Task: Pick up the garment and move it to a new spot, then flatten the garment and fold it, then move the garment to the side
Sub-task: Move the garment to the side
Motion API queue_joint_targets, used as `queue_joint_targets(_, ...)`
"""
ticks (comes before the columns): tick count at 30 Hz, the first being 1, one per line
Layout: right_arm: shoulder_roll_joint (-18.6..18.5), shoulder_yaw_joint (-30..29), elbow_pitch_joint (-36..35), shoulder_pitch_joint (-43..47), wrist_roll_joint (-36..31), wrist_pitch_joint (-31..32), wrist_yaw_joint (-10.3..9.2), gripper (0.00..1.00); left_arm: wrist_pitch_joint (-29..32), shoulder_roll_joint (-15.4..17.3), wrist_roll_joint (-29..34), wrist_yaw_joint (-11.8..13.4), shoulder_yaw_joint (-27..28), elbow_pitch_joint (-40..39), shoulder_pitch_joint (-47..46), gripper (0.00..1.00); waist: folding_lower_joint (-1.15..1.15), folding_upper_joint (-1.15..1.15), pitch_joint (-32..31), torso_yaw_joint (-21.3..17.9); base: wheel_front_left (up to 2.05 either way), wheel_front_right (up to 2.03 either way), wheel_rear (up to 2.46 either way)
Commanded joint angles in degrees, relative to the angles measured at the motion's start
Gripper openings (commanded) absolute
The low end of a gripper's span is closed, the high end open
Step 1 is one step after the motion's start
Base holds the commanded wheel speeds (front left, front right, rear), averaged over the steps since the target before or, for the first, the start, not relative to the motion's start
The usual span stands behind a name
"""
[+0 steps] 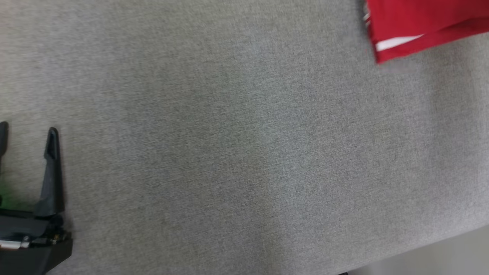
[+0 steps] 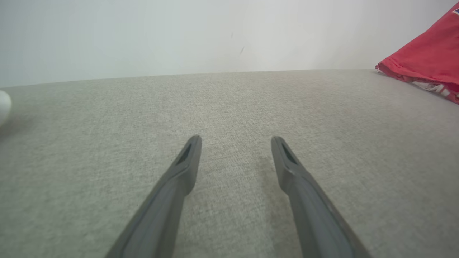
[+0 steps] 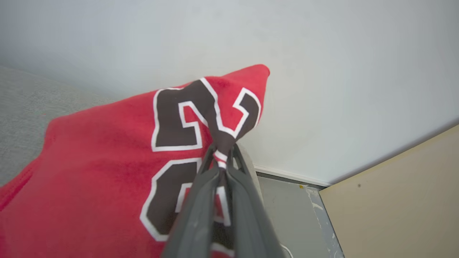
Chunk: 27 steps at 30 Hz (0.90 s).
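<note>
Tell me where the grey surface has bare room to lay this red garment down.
The middle of the grey surface is bare, from the open left tool across to the red garment at the head view's upper right. It is crowded at that corner, where the shut right tool pinches the garment.

From the red garment [image 1: 420,26] across to my left end effector [image 1: 28,130], the grey bench [image 1: 244,152] lies bare, and that whole stretch is open for a sweep. The garment is the one obstacle on it, rising in a peak at the far right, well apart from my left jaws, which stand wide with only bench between them. Behind the garment a pale wall [image 2: 179,36] bars the far side. My right end effector [image 3: 224,156] is clamped on the garment's fold. Just past the garment the bench ends, with floor [image 3: 283,200] and a beige panel [image 3: 394,186] beyond. Far left of the garment sits a small pale blob [image 2: 3,105] I cannot identify.
</note>
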Motion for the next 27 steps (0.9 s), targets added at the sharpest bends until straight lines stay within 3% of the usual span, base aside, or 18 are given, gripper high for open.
queue_joint_targets(1,-1.66,0.37,-0.47,-1.52,-0.05,1.64,-0.14,0.0,0.1,-0.42,-0.37,0.05,-1.23,0.62,0.19,1.0,0.0,0.0,2.17,-1.6,0.0,0.0,0.0)
queue_joint_targets(10,-5.53,1.27,1.72,-6.71,-0.69,5.7,-0.14,0.0,0.31,-1.2,-0.81,-0.02,-1.93,0.17,0.16,1.0,0.0,0.0,2.94,-0.13,0.0,0.0,0.0)
queue_joint_targets(11,-5.78,1.35,2.0,-7.44,-0.98,5.51,-0.14,0.22,0.32,-1.27,-0.85,-0.02,-1.96,0.22,0.08,1.0,0.0,0.0,3.01,0.03,0.0,0.0,0.0)
queue_joint_targets(12,-5.96,1.44,2.34,-7.89,-1.16,5.27,-0.14,0.88,0.32,-1.33,-0.86,-0.01,-2.02,0.32,0.02,1.0,0.0,0.0,3.07,0.2,0.0,0.0,0.0)
queue_joint_targets(13,-5.98,1.54,2.82,-8.09,-1.21,5.3,-0.14,1.0,0.32,-1.45,-0.88,-0.01,-2.1,0.45,-0.05,1.0,0.0,0.0,3.08,0.37,0.0,0.0,0.0)
queue_joint_targets(21,-4.84,1.16,4.85,-8.12,-3.03,0.45,-0.14,1.0,0.33,-2.72,-1.29,0.05,-2.34,2.42,-0.61,1.0,0.0,0.0,0.65,1.54,0.0,0.0,0.0)
queue_joint_targets(27,-1.6,1.97,4.32,-4.16,-1.71,-8.44,-0.14,1.0,0.22,-5.19,-1.05,0.06,-1.4,5.73,0.45,1.0,0.0,0.0,-7.65,3.87,0.0,0.0,0.0)
